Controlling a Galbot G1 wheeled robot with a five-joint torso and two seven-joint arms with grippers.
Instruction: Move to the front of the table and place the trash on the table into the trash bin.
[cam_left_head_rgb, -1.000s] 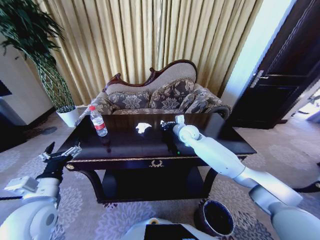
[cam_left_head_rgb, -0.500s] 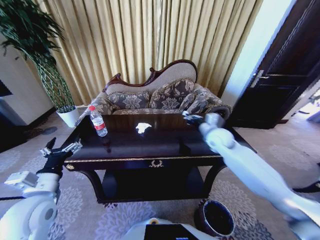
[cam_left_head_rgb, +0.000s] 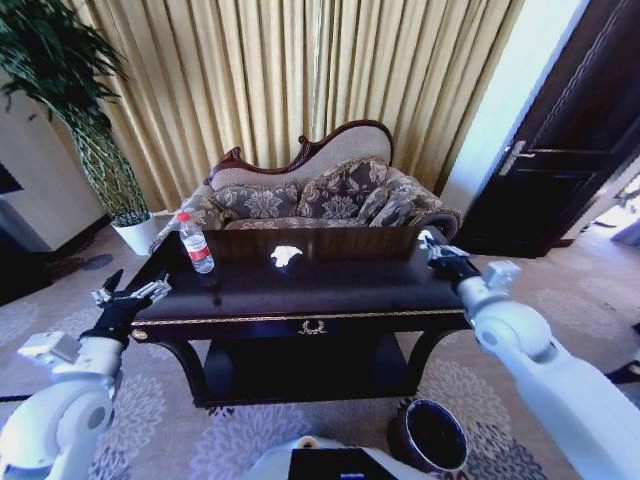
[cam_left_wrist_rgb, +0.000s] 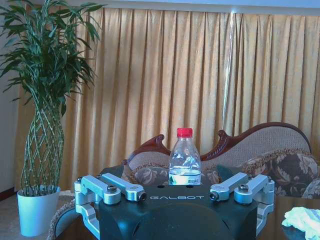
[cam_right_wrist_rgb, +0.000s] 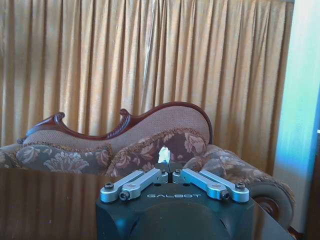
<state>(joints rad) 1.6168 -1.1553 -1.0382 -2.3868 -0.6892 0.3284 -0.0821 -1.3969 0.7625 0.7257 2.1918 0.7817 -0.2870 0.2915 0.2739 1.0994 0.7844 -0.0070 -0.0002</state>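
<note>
Right gripper: jaws drawn together on a small crumpled white paper scrap, which shows pale between the fingertips in the right wrist view. In the head view this gripper hangs over the right end of the large glossy near-black wooden table with gold edge trim, near its far right corner.

Left gripper: jaws spread wide and holding nothing. In the head view it hovers just off the table's front left corner, and it faces the small clear plastic water bottle with red cap and label.

Remaining trash: the bottle stands upright near the far left corner; a second crumpled white paper scrap lies near the far edge, about midway along it, well apart from the bottle.

Receptacle: the small round dark maroon glossy trash bin stands on the patterned carpet below the table's front right corner, close to the robot's base.

Step in hand, as judged: carrying one scrap from table to bin. The next move calls for swinging the right arm down over the bin's black mouth and releasing only when the scrap is above the opening, since so light a piece could drift past the rim. The bottle and the other scrap are yet to be collected.
</note>
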